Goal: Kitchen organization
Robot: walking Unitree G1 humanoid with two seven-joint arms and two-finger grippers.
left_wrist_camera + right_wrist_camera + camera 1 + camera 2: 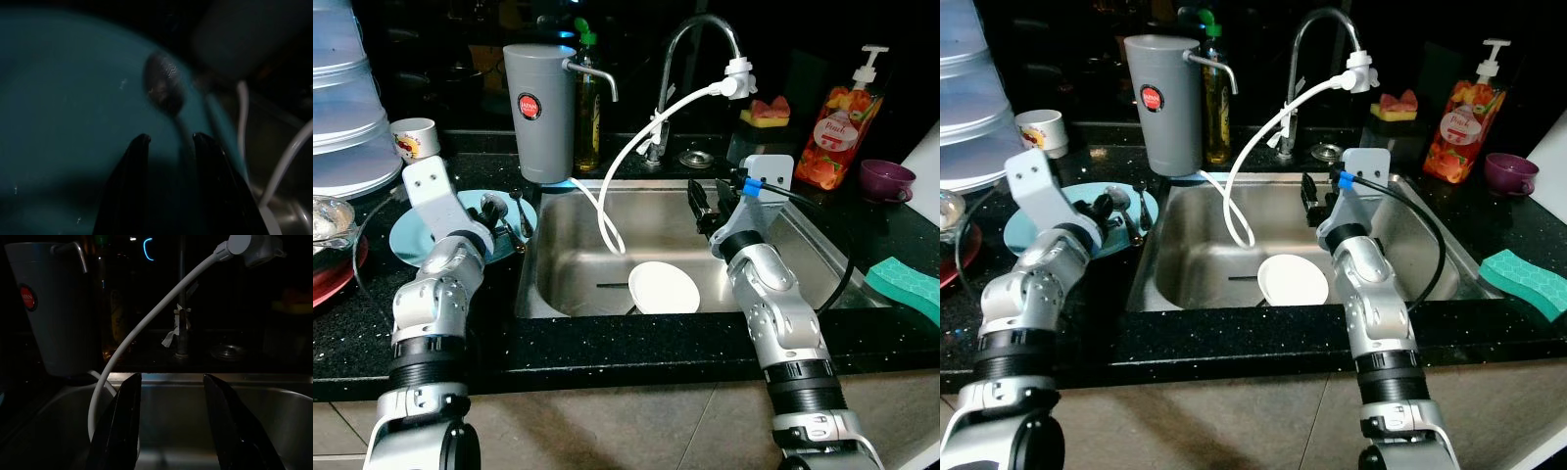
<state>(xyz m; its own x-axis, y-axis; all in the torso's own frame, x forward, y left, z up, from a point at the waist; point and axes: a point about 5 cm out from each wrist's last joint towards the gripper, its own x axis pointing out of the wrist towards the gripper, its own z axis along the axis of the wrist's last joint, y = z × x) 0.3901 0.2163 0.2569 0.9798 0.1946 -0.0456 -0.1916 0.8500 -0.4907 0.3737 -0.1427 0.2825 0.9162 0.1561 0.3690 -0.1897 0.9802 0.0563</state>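
On the black counter left of the sink lies a teal plate (pixel 416 237) with a metal spoon (pixel 493 206) and other cutlery on it. My left gripper (pixel 170 141) hovers low over this plate, open, its fingertips on either side of the spoon's handle just behind the bowl (pixel 164 88). A white plate (pixel 663 287) rests on the bottom of the steel sink (pixel 558 235). My right gripper (pixel 705 206) is held over the sink's right side, open and holding nothing, pointing toward the back wall and the faucet (pixel 182 333).
A grey filter jug (pixel 540 113) and an oil bottle stand behind the sink, with a white hose (pixel 636 147) hanging from the faucet into the basin. To the right are a soap bottle (pixel 837 122), a purple cup (pixel 886 179) and a green sponge (pixel 906 284). At the left are a mug (pixel 414 137) and stacked containers (pixel 342 98).
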